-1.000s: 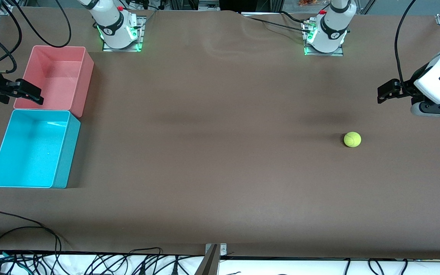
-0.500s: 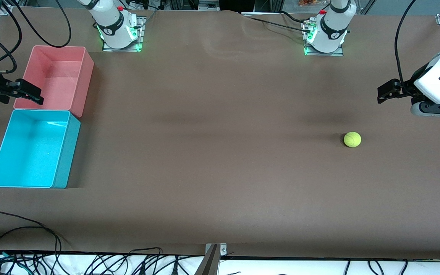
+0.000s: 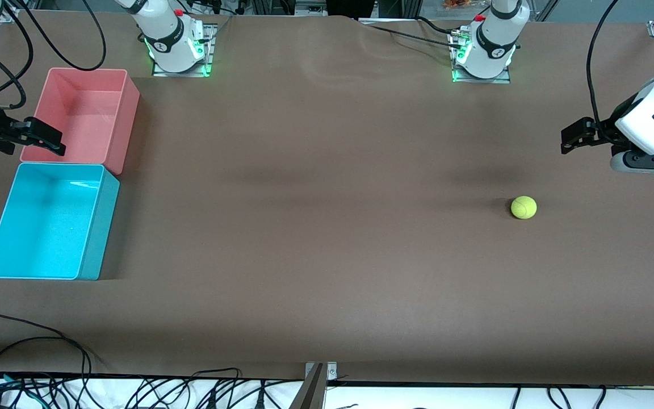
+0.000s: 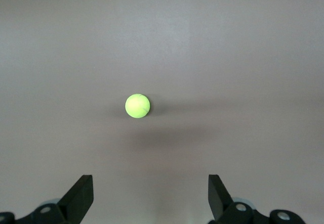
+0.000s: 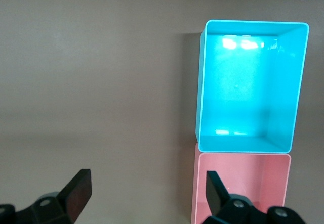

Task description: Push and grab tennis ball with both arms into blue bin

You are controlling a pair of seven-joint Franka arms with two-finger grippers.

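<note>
The yellow-green tennis ball [image 3: 523, 207] [image 4: 137, 105] rests on the brown table toward the left arm's end. My left gripper [image 3: 572, 136] [image 4: 150, 184] hangs open and empty over the table near that end, well apart from the ball. The blue bin [image 3: 95, 227] [image 5: 201, 82] stands empty at the right arm's end. My right gripper [image 3: 43, 140] [image 5: 147, 177] hovers open and empty over the pink bin's edge next to the blue bin, one finger over pink plastic and the other over bare table.
An empty pink bin [image 3: 125, 113] [image 5: 243, 183] touches the blue bin, farther from the front camera. The arm bases [image 3: 176, 48] [image 3: 483, 54] stand along the table's back edge. Cables [image 3: 49, 363] and a metal bracket [image 3: 315, 386] lie at the front edge.
</note>
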